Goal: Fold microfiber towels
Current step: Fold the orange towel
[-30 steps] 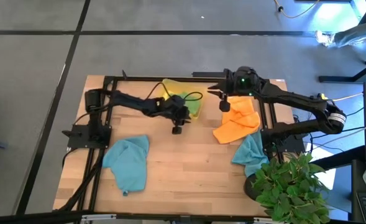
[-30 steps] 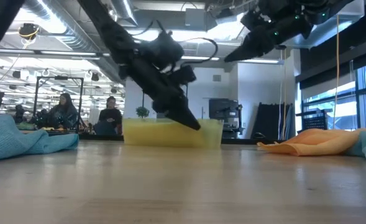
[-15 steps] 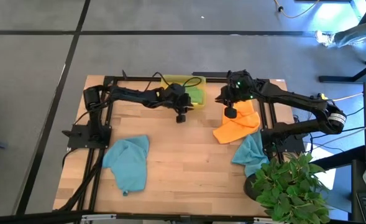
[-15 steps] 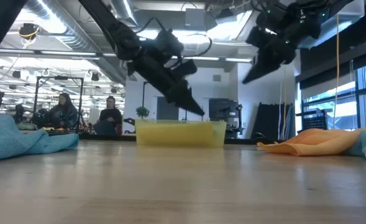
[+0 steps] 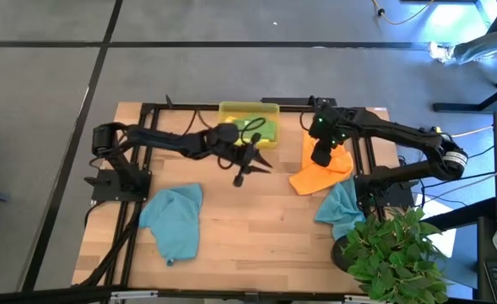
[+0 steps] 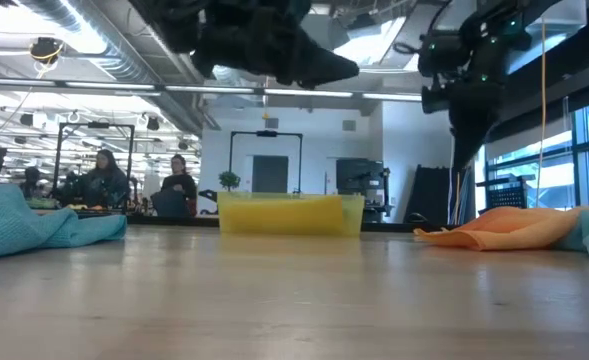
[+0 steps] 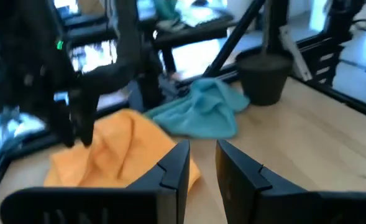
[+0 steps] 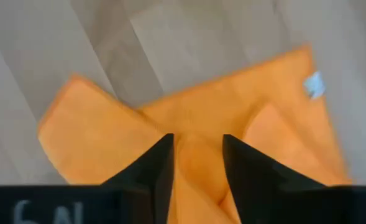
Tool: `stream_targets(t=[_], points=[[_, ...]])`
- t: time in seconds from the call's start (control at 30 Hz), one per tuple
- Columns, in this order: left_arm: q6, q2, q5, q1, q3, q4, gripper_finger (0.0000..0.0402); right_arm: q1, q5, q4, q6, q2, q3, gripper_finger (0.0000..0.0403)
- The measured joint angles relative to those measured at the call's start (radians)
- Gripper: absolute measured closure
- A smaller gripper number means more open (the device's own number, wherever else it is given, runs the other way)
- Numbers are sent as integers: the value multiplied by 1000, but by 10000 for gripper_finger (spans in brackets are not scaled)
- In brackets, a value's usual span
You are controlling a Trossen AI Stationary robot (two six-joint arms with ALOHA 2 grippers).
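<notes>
Spanning the frame, wooden counter carries a crumpled orange microfiber towel for folding; right tool hangs directly above it, fingers apart, empty. Left tool mid-counter, narrowly parted, empty.

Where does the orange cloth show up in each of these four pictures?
High view: the orange towel lies on the table's right side, under the right gripper.
Low view: it lies flat at the right.
Left wrist view: it lies at the left, beside a teal towel.
Right wrist view: it fills the picture beyond the gripper's open fingers.
Shared landmark in the first three: that teal towel next to it.
</notes>
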Motion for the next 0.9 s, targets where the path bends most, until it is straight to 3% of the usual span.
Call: stream_targets(t=[0.2,0.3,0.47,0.67,0.8,0.9], points=[[-84,-19,68,38,-157,342,332,0,47,-8,59,103,0,211],[-160,-64,76,79,-224,421,332,-8,95,2,59,179,0,198],[-177,-126,77,98,-290,418,332,-37,132,7,50,305,0,200],[-171,-154,77,83,-310,421,332,-56,267,40,30,369,0,203],[-167,-154,60,71,-310,414,332,-57,255,82,-3,384,1,206],[-168,-154,53,64,-310,413,332,-58,254,87,-31,397,1,231]])
